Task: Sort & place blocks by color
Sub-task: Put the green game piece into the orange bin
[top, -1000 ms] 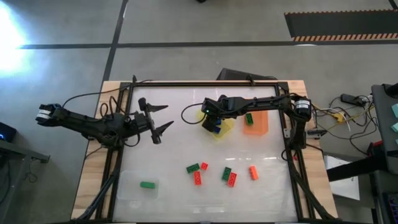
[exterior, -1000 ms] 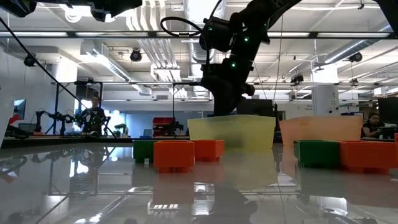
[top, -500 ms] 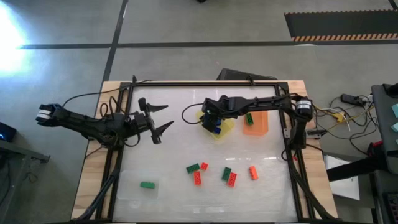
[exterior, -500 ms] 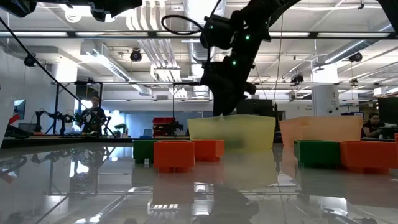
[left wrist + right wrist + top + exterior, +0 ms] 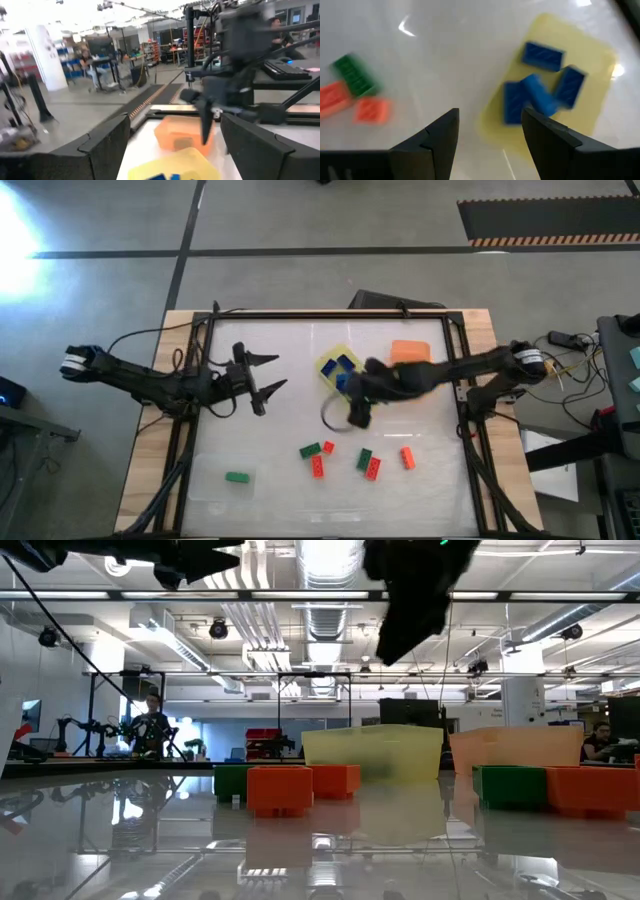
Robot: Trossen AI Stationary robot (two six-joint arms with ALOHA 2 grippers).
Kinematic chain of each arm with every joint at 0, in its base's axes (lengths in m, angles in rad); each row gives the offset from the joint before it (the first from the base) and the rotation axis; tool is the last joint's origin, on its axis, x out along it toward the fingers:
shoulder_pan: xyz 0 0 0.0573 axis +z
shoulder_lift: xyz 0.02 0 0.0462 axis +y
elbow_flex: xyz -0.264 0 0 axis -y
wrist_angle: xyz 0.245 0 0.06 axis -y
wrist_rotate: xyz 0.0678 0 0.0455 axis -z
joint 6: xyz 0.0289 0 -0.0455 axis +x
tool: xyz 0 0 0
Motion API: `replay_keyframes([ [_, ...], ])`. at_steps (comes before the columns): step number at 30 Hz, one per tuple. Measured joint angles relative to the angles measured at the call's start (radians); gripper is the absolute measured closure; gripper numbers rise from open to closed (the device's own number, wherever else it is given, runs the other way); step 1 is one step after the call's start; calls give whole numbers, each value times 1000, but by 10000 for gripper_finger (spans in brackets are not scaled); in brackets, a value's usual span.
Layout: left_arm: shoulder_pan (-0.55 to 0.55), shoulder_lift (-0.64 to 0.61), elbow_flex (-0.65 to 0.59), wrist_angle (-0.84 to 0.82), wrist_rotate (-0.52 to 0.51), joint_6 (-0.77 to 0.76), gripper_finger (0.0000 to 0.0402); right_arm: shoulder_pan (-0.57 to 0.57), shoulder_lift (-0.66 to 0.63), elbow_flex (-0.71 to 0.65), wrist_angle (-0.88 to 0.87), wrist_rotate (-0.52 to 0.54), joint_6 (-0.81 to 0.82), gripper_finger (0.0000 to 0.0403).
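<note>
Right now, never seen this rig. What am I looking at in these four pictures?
Two robot arms at a table, sorting toy bricks by colour. One picture looks down from above, one looks level across the tabletop, and two come from cameras on the arms' wrists. The right tool hangs open and empty by the yellow tray, which holds blue blocks. The left tool waits open at the table's left. An orange tray sits beside the yellow one. A clear tray holds one green block. Elsewhere lie loose green and red-orange blocks.

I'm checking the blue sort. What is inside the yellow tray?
The yellow tray holds four blue blocks, some overlapping. Anything beneath them is hidden.
</note>
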Motion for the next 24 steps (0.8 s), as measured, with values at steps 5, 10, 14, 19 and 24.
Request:
replay_keyframes([
  [5,-2,100,15,28,21,-97,107,136,-89,-113,73,6,55,197],
  [10,-17,220,50,26,60,-188,107,240,-139,-224,171,7,58,197],
  [14,-43,310,76,24,119,-234,107,294,-152,-287,220,7,82,197],
  [19,-89,421,140,-7,134,-236,107,339,-148,-323,241,7,95,197],
  [24,-128,516,256,-229,134,-273,107,372,-148,-334,240,35,94,197],
])
